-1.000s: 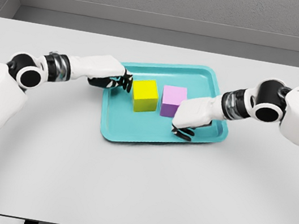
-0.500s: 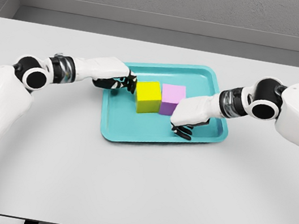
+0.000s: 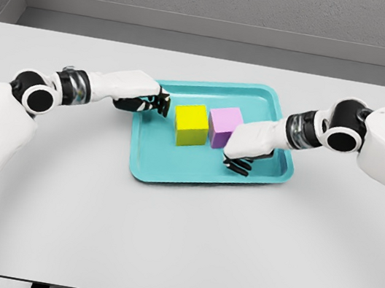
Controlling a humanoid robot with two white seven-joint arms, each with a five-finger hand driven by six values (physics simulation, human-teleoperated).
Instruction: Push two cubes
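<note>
One teal tray lay on the grey table, a little toward twelve o'clock from the table's middle, and two cubes sat inside it. The yellow cube stood at about nine o'clock of the purple cube; the two were side by side, touching or nearly so, in the tray's far half.

Two white arms reached in, one from each side. The left hand hovered over the tray's nine-o'clock rim, at about ten o'clock from the yellow cube, with a narrow gap of tray floor between its dark fingertips and the cube's face. Its fingers were curled loosely together and held nothing.

The right hand rested in the tray at about four o'clock of the purple cube, its white back pressed against or just beside that cube's right face. Its dark fingers were bent downward toward the tray floor, close together, gripping nothing.
</note>
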